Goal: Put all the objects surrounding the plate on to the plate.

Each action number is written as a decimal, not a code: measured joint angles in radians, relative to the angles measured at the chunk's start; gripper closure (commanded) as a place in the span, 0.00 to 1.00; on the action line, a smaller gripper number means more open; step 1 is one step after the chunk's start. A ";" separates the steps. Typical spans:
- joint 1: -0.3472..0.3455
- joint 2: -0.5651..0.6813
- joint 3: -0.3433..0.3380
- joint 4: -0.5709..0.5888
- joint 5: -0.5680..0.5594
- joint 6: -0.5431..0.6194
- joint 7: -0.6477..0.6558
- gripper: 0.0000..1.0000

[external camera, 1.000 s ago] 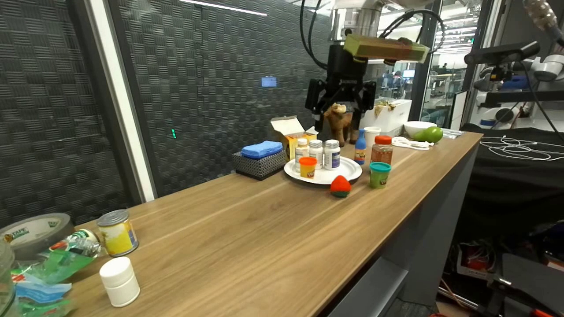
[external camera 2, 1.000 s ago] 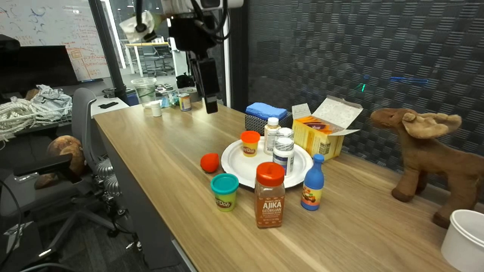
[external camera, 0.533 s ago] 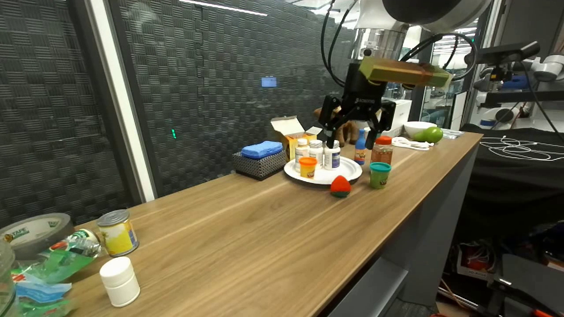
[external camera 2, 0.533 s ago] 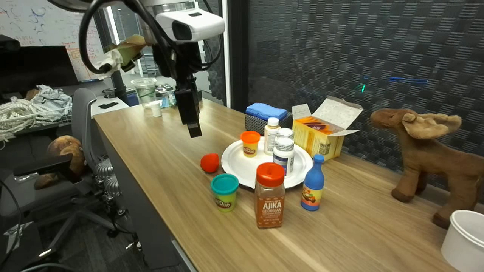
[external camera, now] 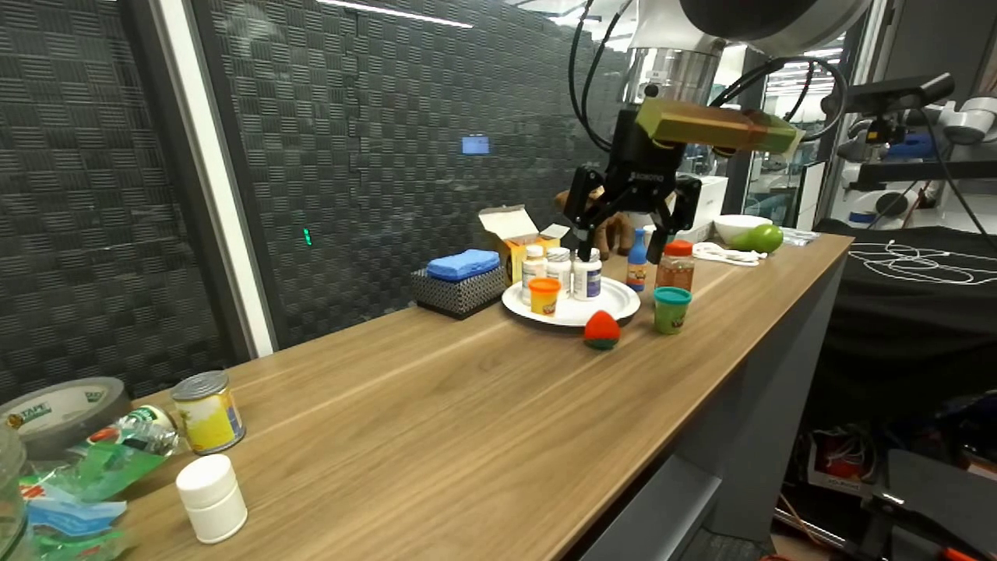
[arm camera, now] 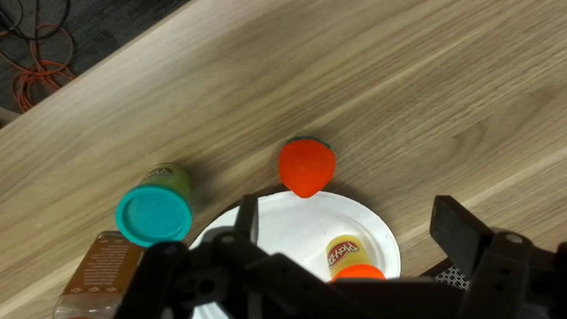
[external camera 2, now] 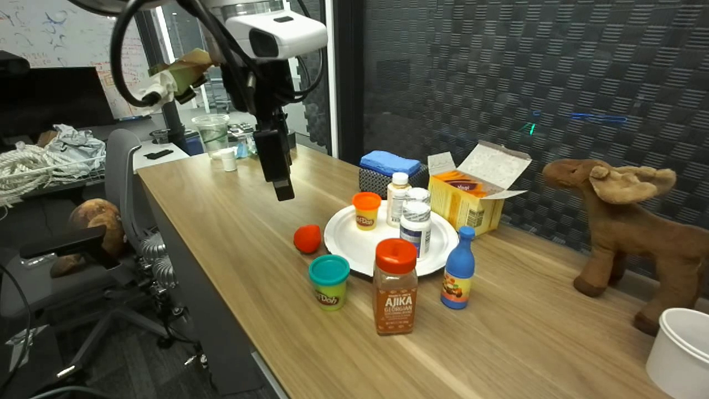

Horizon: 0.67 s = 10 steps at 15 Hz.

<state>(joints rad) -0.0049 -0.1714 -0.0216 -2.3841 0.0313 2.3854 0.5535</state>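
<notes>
Our gripper (external camera: 620,254) hangs empty, fingers (arm camera: 458,230) spread; below it, the red strawberry (arm camera: 306,167) stands tip up on the table (arm camera: 421,66), just beside the plate (arm camera: 292,230), so we likely need to go down and straddle it

In an exterior view, the plate (external camera 2: 355,248) on the bench (external camera 2: 238,216) bears a tub (external camera 2: 365,212), three bottles (external camera 2: 415,227) right of it. Left of the plate lies a strawberry (external camera 2: 307,239); in front, left to right, stand a second tub (external camera 2: 329,284), a spice jar (external camera 2: 395,289), a single bottle (external camera 2: 458,271). Behind: a cloth (external camera 2: 390,162) on a box (external camera 2: 372,182); at right, a carton (external camera 2: 464,208).
</notes>
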 measured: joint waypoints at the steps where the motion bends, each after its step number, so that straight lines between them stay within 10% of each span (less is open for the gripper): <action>1: 0.000 0.000 0.000 0.000 0.000 0.000 0.000 0.00; 10: -0.074 0.011 -0.016 -0.001 -0.004 0.000 0.014 0.00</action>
<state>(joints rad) -0.0792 -0.1600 -0.0380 -2.3852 0.0276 2.3857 0.5670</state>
